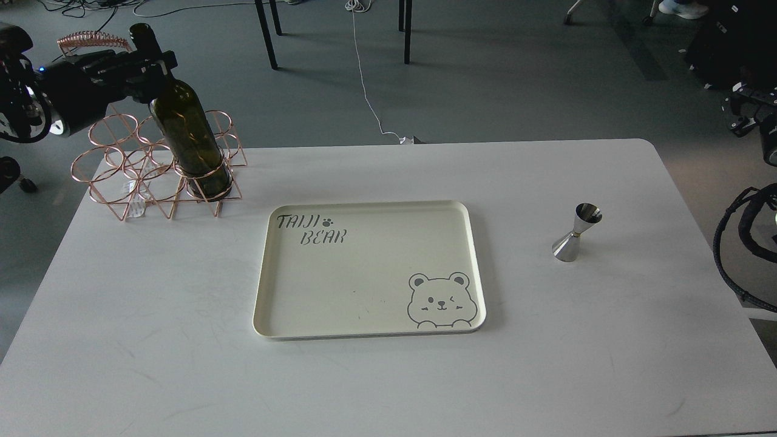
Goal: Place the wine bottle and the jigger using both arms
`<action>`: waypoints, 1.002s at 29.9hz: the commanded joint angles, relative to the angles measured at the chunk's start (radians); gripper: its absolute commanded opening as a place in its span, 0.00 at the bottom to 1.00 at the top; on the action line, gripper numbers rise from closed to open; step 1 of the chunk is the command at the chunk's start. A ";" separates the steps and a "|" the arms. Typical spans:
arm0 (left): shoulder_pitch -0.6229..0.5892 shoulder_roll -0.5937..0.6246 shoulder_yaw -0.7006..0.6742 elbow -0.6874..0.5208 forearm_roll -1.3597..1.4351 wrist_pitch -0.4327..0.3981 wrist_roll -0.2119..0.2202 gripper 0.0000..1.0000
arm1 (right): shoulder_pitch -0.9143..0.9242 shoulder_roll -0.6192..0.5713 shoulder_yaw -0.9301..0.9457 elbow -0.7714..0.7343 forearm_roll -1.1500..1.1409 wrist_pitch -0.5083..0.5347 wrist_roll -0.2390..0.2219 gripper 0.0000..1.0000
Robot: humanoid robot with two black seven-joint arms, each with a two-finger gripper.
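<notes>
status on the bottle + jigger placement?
Done: nothing; the cream tray holds neither item. In hand: left gripper clamps the wine bottle at its neck, base in the copper wire rack. Left: the jigger stands untouched on the table; no right gripper visible.

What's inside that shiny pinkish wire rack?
The wine bottle stands in one ring of the wire rack, with the left gripper closed on its neck. The other rings look empty. The bottle's dark glass hides any contents.
</notes>
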 commanded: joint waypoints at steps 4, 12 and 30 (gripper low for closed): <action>-0.001 0.001 -0.003 0.000 0.001 0.001 0.001 0.71 | 0.000 0.000 0.001 0.000 0.000 0.000 0.000 0.98; -0.016 0.017 -0.079 -0.001 -0.392 0.029 0.001 0.98 | 0.003 -0.002 0.000 0.002 -0.003 0.000 0.000 0.98; -0.073 0.067 -0.089 0.347 -1.542 -0.257 0.001 0.98 | 0.023 0.000 0.068 -0.021 0.003 0.000 0.000 0.99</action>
